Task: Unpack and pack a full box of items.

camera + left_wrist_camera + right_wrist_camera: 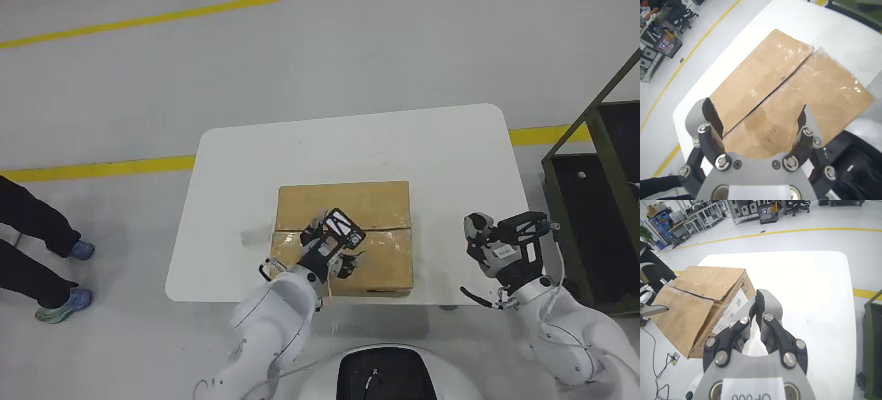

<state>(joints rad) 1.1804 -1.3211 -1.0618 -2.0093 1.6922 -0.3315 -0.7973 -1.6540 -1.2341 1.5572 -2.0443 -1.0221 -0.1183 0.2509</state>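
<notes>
Two stiff, tape-slick flaps (pixel 757 72) on prob. heavy box (pixel 345 205): grab at seam (pixel 780 84); left gripper (pixel 758 111) wide, right gripper (pixel 757 303) closed, empty.

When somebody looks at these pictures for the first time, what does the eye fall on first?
The brown cardboard box sits closed on the white table. The left gripper hangs open over its near flap; the right gripper, shut, is beside the box above bare table.

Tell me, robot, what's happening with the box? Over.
Left gripper open above cardboard box. Right gripper shut, empty, beside it. Flaps down, seam split.
</notes>
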